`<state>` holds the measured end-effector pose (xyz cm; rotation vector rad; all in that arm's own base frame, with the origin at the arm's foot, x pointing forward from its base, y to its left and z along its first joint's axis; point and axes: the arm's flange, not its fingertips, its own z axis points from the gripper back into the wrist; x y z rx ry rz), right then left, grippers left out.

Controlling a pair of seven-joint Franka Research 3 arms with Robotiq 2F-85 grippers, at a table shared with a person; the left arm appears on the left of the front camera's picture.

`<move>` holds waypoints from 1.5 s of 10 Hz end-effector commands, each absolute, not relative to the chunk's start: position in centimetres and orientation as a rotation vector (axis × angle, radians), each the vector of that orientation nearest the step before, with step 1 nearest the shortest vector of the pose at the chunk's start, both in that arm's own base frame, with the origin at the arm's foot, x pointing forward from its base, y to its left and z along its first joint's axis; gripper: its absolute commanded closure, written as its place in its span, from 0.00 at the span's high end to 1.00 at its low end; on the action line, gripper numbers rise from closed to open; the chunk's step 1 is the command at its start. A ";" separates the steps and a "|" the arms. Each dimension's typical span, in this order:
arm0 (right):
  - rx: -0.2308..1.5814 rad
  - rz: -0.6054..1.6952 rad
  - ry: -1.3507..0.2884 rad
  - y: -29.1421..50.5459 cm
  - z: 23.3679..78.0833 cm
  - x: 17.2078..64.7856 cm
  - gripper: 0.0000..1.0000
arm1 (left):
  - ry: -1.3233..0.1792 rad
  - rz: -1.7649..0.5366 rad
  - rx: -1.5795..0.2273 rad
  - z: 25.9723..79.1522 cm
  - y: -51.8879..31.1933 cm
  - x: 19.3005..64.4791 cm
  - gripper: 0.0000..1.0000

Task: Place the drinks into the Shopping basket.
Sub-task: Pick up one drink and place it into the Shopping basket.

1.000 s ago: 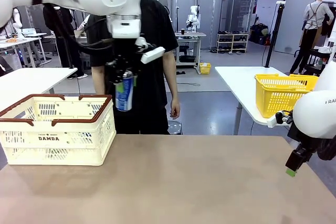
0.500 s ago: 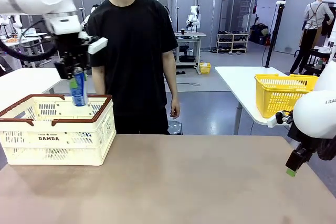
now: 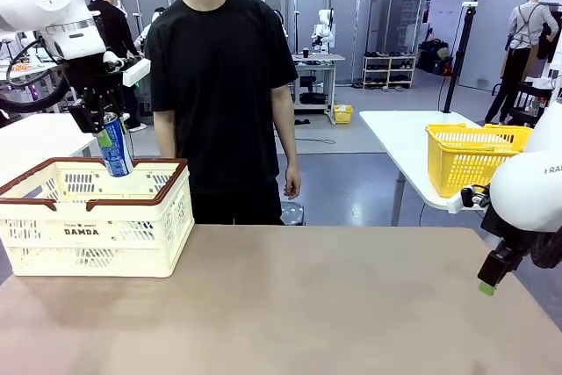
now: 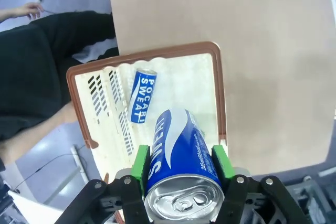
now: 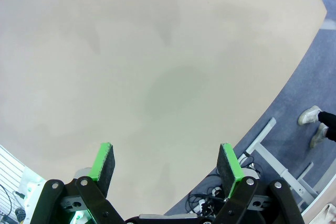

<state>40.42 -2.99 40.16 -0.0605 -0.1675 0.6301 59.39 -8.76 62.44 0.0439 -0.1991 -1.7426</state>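
In the front view you see the left gripper [image 3: 98, 120], a black two-finger tool on the white arm, raised above the large cream-white plastic Shopping basket [image 3: 92, 217] with slotted sides and a reddish-brown rim, which sits at the left end of the tan table [image 3: 307, 305]. The gripper is clamped on a slim blue metal can with white markings [image 3: 112, 147], held by its upper part with the bottom tilted slightly, hanging just above the basket's far rim. In the left wrist view you look down along the same can [image 4: 181, 156]: its silver pull-tab end faces the camera and the green pads [image 4: 140, 163] press against both of its sides. Below it lies the open basket [image 4: 220, 98], and on the basket's floor rests a second blue can with white lettering [image 4: 142, 96], lying on its side near the slotted wall. A person in a black T-shirt [image 3: 224, 68] stands at the far side of the table, just beside the basket, arms hanging down. At the right edge of the front view you find the right gripper [image 3: 488, 283], held low beside the table's right end and well apart from the basket. In the right wrist view its fingers [image 5: 104, 161] stand wide apart over bare tabletop [image 5: 157, 66], holding nothing. A yellow mesh basket [image 3: 470, 155] sits on a white table behind.
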 end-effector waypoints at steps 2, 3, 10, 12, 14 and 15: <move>-0.063 0.627 -0.168 -3.1 40.2 40.4 0.98 | -0.199 -1.743 0.044 62.4 -8.8 59.4 0.58; -0.063 0.627 -0.168 -3.1 40.2 40.4 0.98 | -0.199 -1.743 0.044 62.4 -8.8 59.4 0.58; -0.063 0.627 -0.168 -3.1 40.2 40.4 0.98 | -0.176 -1.770 -0.032 58.0 -7.7 63.7 0.58; -0.063 0.627 -0.168 -3.1 40.2 40.4 0.98 | -0.187 -1.769 -0.059 55.4 -7.2 64.7 0.58; -0.063 0.627 -0.168 -3.1 40.2 40.4 0.98 | -0.188 -1.751 -0.107 52.6 -6.7 65.8 0.58; -0.063 0.627 -0.168 -3.1 40.2 40.4 0.98 | -0.174 -1.738 -0.147 50.9 -6.7 66.3 0.58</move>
